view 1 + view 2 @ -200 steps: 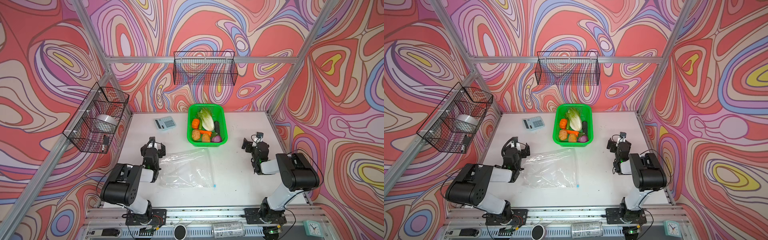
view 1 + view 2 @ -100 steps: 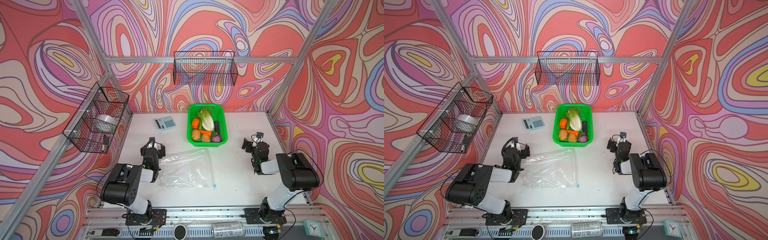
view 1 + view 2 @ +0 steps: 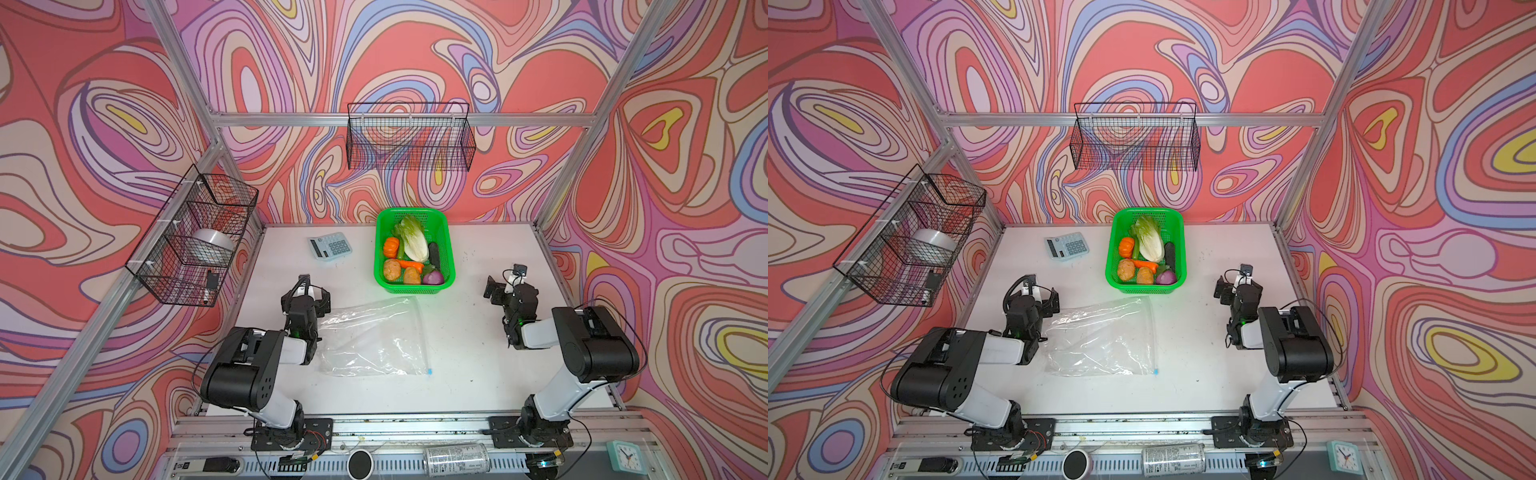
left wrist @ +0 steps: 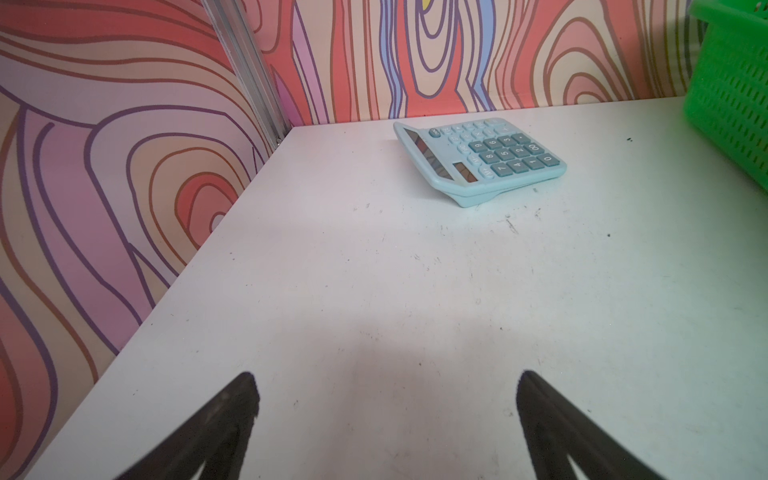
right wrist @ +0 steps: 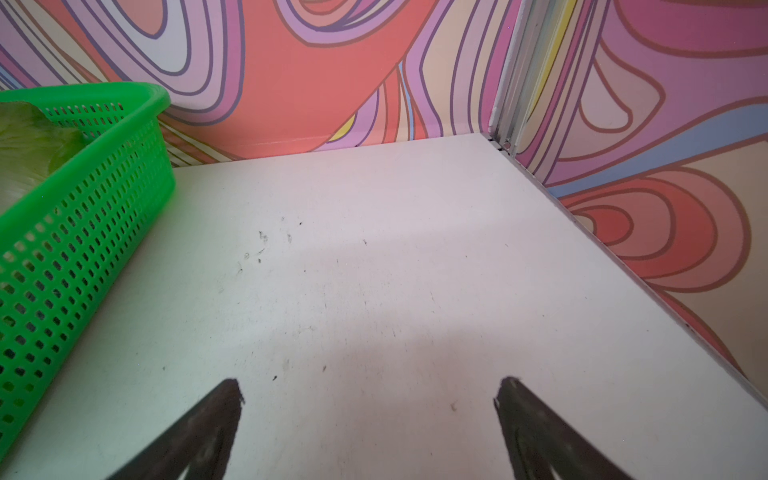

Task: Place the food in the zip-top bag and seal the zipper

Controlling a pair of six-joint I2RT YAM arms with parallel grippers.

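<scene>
You had both arms parked low at the sides. The left gripper (image 4: pixel 386 384) sat near the edge of the zip-top bag (image 3: pixel 374 336) opposite its zip, and the right gripper (image 5: pixel 370 388) sat well apart from it. Each had its fingers spread wide over bare table (image 3: pixel 478 365), nothing between them. Reads as a ready pose, no step begun. The bag lay flat and empty mid-table, zipper (image 3: pixel 422 332) facing the right arm, slider tab (image 3: pixel 429 371) at the near corner. Likely so the right arm feeds and the left pins. Couldn't tell whether the mouth was open. All food was in the green basket (image 3: pixel 415 289) just behind the bag: cabbage (image 3: pixel 413 243), pumpkin (image 3: pixel 390 247), carrot (image 3: pixel 409 264), potatoes (image 3: pixel 392 269), onion (image 3: pixel 433 277), cucumber (image 3: pixel 434 254). The surface was white, scuffed and speckled. A calculator (image 3: pixel 330 246) lay back-left, clear of the work. The walls were swirl-patterned on aluminium framing and carried two wire baskets (image 3: pixel 409 137).
</scene>
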